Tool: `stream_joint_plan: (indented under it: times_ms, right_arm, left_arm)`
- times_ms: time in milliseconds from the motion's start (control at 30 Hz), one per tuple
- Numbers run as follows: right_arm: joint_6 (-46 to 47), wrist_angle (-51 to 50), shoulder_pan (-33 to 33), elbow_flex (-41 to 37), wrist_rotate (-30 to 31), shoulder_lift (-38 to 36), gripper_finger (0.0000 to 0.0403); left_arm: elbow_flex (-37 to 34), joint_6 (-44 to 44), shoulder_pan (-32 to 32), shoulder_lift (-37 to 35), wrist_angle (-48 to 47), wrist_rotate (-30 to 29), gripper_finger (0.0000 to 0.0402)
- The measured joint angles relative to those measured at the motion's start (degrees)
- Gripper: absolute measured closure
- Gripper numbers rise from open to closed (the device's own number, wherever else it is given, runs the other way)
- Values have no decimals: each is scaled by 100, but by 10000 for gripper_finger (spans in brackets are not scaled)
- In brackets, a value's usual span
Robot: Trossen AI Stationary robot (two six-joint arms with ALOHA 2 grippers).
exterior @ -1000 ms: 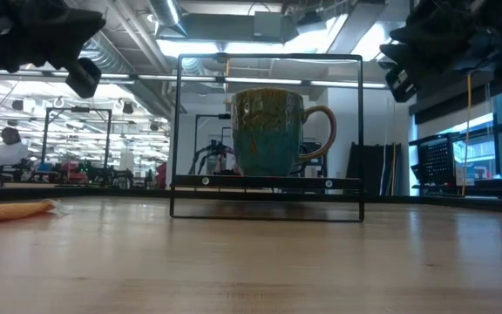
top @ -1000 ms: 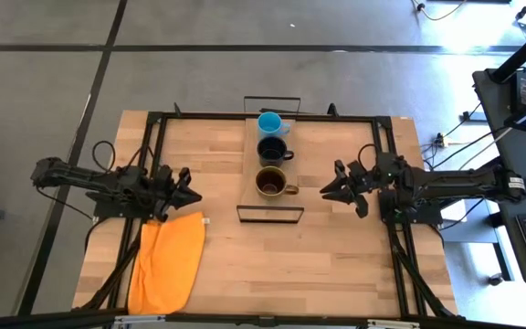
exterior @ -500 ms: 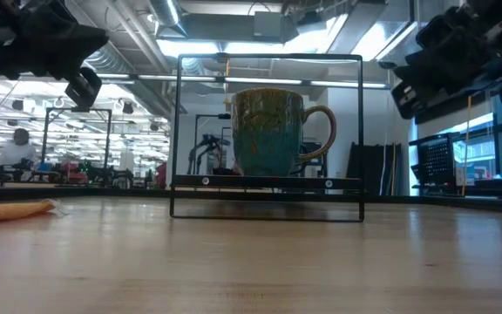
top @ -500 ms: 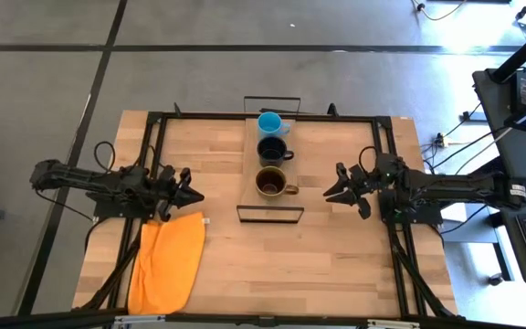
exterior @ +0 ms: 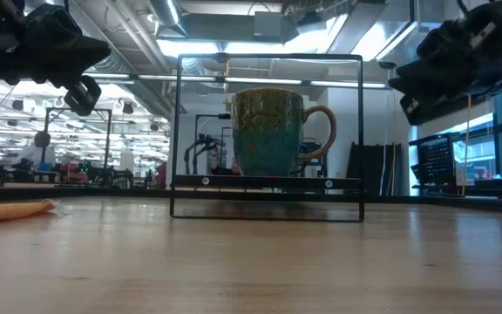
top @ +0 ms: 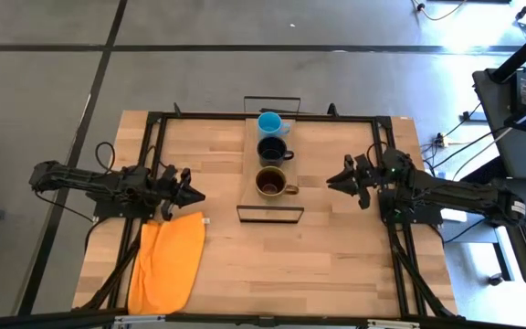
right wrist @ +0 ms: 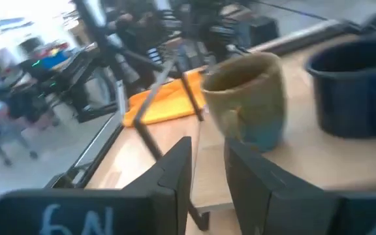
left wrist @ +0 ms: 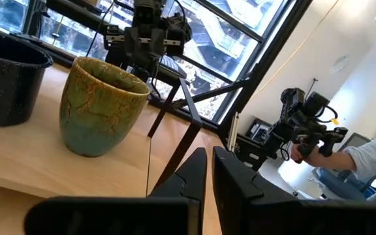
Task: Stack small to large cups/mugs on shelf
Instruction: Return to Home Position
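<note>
High view: shelf (top: 272, 208) lies mid-table (top: 336, 265), between the arms. Three cups stand on it in a row: light-blue cup (top: 268, 123) at the far end, black cup (top: 271, 150) in the middle, olive cup (top: 268, 182) nearest. Left gripper (top: 193, 194) is well apart from the olive cup, near the orange cloth (top: 167, 260). Right gripper (top: 336, 180) is nearer, on the handle side, not touching.

Low view: olive cup (exterior: 273, 131) upright on shelf (exterior: 266, 183); left gripper (exterior: 81, 87) and right gripper (exterior: 412, 100) raised either side.

Left wrist view: left gripper (left wrist: 209, 176) fingers almost together, empty; olive cup (left wrist: 100, 108) ahead.

Right wrist view: right gripper (right wrist: 207, 176) fingers slightly apart, empty; olive cup (right wrist: 250, 104) ahead.
</note>
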Motion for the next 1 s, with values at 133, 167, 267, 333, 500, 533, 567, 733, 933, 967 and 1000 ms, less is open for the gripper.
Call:
stream_joint_plan:
  times_ms: [133,167,267,333,500,533,567,733,933,967,1000]
  right_arm:
    - [596,77,57,-4,863,-111,310]
    - [599,229,141,-7,994,-131,310]
    - [392,842,517,-4,1167,-158,310]
    - [298,890,815,-4,1387,-158,310]
    - [234,436,1518,-7,2153,-143,310]
    - [146,476,1613,-7,2243,-149,310]
    - [99,487,1699,-7,2291,-149,310]
    - [17,514,1884,-49,2419,-152,310]
    - [359,1484,1886,-660,2135,-429,310]
    - [415,1478,1886,-661,2053,-495,310]
    - [428,1416,1887,-645,2000,-547,310]
  left_arm:
    - [0,-212,0,0,-10,-178,383]
    - [0,-257,0,0,-25,-277,383]
    - [2,-449,0,0,-155,-652,383]
    - [0,-573,0,0,-199,-844,383]
    - [2,-618,-2,4,-214,-890,383]
    - [2,-652,0,4,-214,-868,383]
    - [2,-685,0,4,-214,-862,383]
    - [2,-734,-2,4,-214,-783,383]
    - [2,-861,-23,6,-216,-600,382]
    - [2,-868,-43,7,-216,-597,382]
    - [2,-868,-63,7,-217,-596,382]
